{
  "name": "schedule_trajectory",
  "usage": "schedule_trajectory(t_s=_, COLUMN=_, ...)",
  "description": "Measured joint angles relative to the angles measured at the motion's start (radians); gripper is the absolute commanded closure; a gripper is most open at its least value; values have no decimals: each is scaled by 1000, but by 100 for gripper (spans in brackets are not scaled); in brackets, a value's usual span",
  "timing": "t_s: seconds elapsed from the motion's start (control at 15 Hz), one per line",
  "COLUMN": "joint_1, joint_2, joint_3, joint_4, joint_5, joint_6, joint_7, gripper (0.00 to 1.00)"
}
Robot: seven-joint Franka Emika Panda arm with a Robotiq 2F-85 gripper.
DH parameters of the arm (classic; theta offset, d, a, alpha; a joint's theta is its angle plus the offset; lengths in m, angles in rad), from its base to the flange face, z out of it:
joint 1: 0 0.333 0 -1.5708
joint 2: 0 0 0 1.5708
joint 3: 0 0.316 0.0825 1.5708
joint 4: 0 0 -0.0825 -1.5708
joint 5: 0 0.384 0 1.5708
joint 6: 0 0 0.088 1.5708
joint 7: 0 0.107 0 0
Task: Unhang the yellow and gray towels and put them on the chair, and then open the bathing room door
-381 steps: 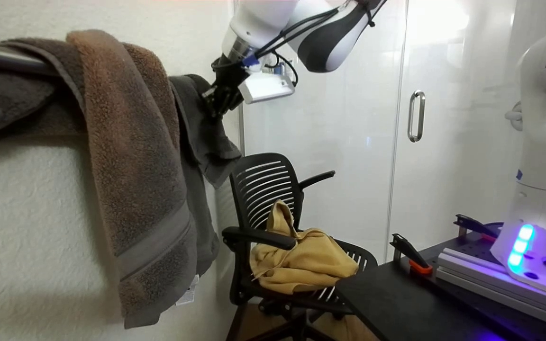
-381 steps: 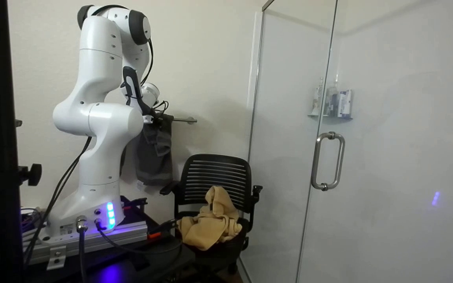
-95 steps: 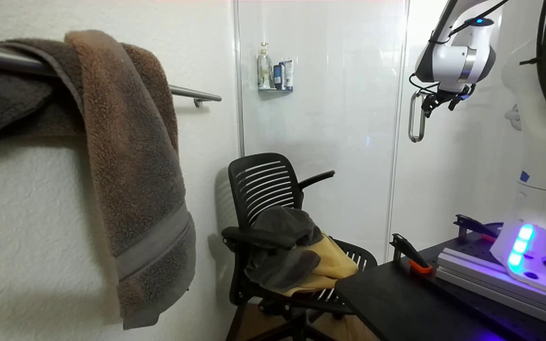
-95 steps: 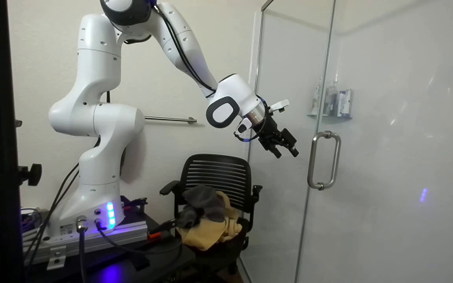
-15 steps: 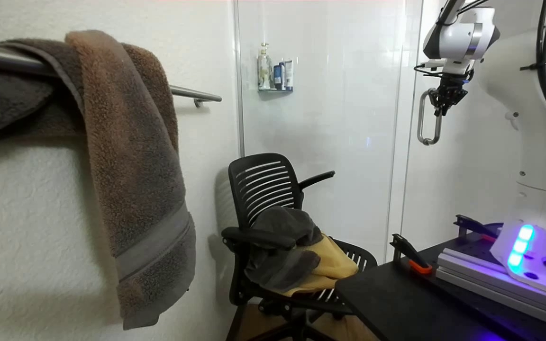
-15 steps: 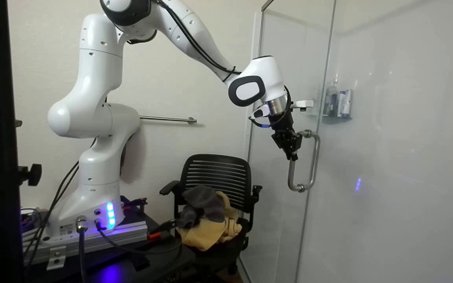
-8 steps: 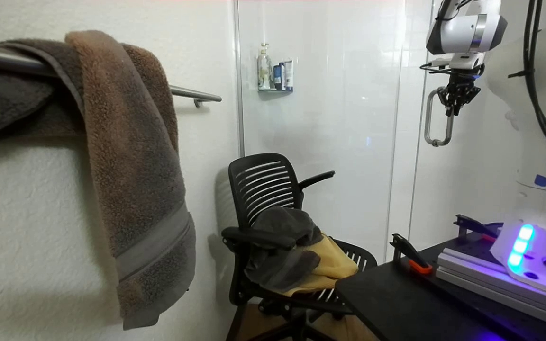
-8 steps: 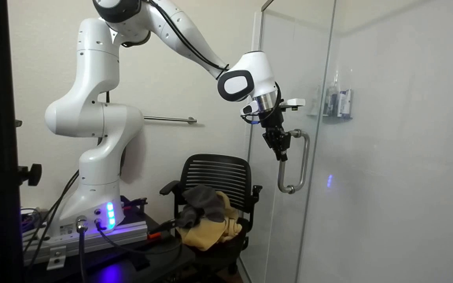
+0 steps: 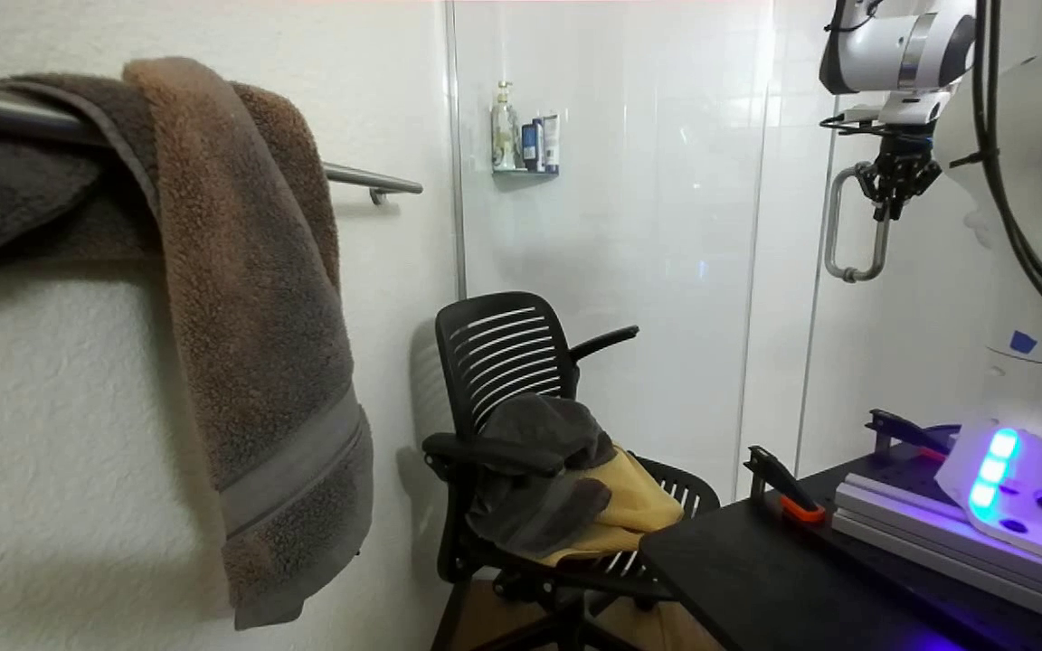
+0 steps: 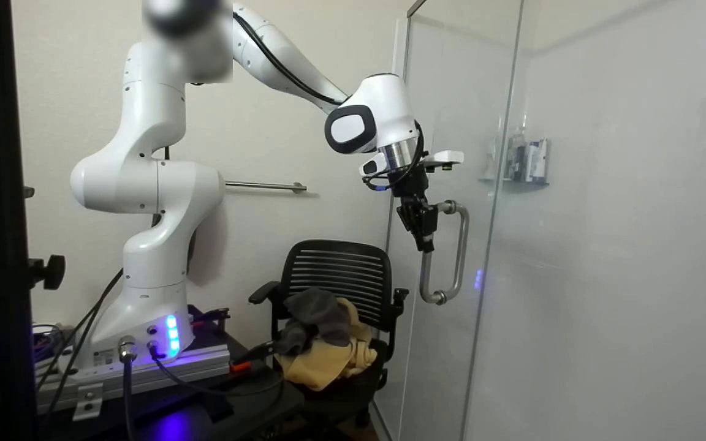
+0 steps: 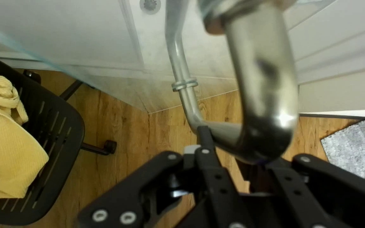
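My gripper point(image 9: 885, 213) is shut on the outer bar of the metal door handle point(image 9: 833, 226). It grips near the bar's top bend, as an exterior view point(image 10: 426, 245) also shows. In the wrist view the handle point(image 11: 265, 76) passes between the fingers point(image 11: 233, 152). The glass door point(image 10: 442, 367) stands ajar, its free edge apart from the fixed panel. The gray towel point(image 9: 539, 434) lies crumpled on top of the yellow towel point(image 9: 637, 493) on the black chair point(image 9: 503, 334). In the wrist view the yellow towel point(image 11: 11, 148) shows on the seat, with a small gray corner.
A brown-gray towel point(image 9: 250, 316) hangs on the wall bar point(image 9: 367, 176). A black table point(image 9: 756, 561) with clamps bears the robot base. A shelf with bottles point(image 9: 525, 149) is behind the glass. A gray rug point(image 11: 353, 148) lies on the floor. A black post point(image 10: 0, 184) stands near the robot.
The gray towel left the bar for the chair. My gripper, open earlier, closed on the handle. Over the last second handle, door edge and gripper moved together toward the robot, widening the gap.
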Motion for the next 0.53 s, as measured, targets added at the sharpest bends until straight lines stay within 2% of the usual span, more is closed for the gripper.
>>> schedule_trajectory(t_s=0.07, joint_1=-16, joint_2=32, joint_3=6, joint_4=-13, joint_5=49, joint_6=-14, joint_7=-46, gripper=94)
schedule_trajectory(t_s=0.13, joint_1=-29, joint_2=65, joint_3=8, joint_4=-28, joint_5=96, joint_6=-28, joint_7=-94, gripper=53)
schedule_trajectory(t_s=0.2, joint_1=-40, joint_2=95, joint_3=8, joint_4=-42, joint_5=141, joint_6=-42, joint_7=-138, gripper=51)
schedule_trajectory(t_s=0.27, joint_1=-52, joint_2=128, joint_3=8, joint_4=-57, joint_5=177, joint_6=-61, joint_7=-178, gripper=71)
schedule_trajectory(t_s=0.4, joint_1=-88, joint_2=171, joint_3=35, joint_4=-69, joint_5=219, joint_6=-77, joint_7=-210, gripper=56)
schedule_trajectory(t_s=0.47, joint_1=-98, joint_2=178, joint_3=49, joint_4=-67, joint_5=228, joint_6=-78, joint_7=-215, gripper=51)
schedule_trajectory(t_s=0.53, joint_1=-104, joint_2=177, joint_3=59, joint_4=-64, joint_5=230, joint_6=-78, joint_7=-214, gripper=51)
